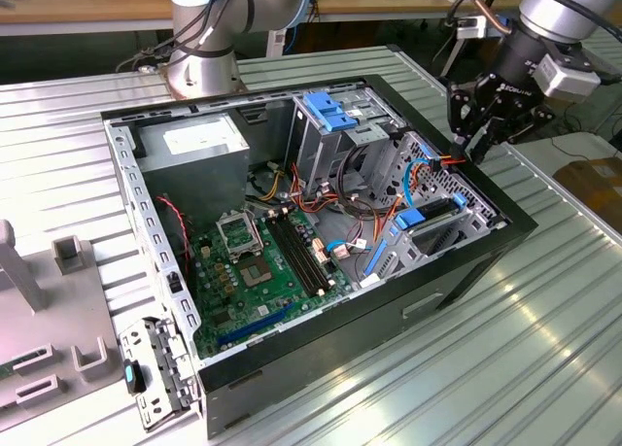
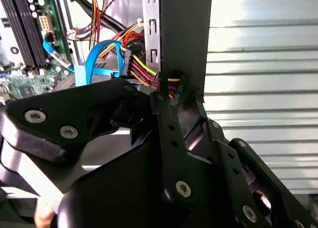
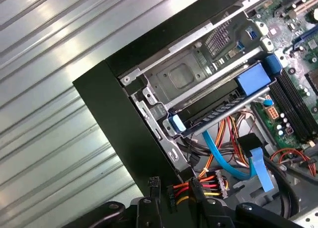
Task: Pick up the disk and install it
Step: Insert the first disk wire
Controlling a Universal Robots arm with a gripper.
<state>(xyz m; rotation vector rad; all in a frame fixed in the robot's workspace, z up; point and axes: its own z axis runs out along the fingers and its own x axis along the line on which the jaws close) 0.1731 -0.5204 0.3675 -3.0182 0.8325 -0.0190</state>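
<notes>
Disk (image 3: 218, 105) sits railed in drive bay (image 3: 184, 76), apparently installed; gripper (image 1: 469, 147) at pwr connector (image 3: 172, 197), jaws part open.

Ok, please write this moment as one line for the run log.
gripper: at power connector by case edge | grip: part open | disk: in drive bay, not held

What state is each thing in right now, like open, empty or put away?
Computer case, lying on its side, panel off.
Disk, sitting in the drive cage.
Tool, at the case's edge by the coloured wires.
Memory slots, empty.
</notes>
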